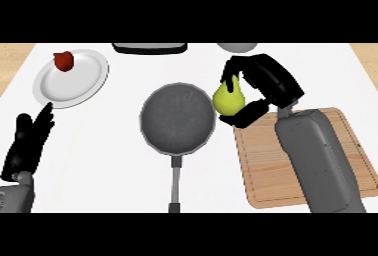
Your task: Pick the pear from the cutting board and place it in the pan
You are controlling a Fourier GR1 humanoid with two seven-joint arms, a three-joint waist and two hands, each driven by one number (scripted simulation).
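Observation:
A yellow-green pear is held off the counter, with my right hand shut on it, fingers above and thumb below. It hangs just past the right rim of the grey pan, above the left far corner of the wooden cutting board. The pan lies at the middle with nothing in it, and its long handle points toward me. My left hand rests open at the left edge, fingers up.
A white plate with a small red fruit sits at the far left. A dark appliance and a grey round object lie along the far edge. My right forearm covers part of the board.

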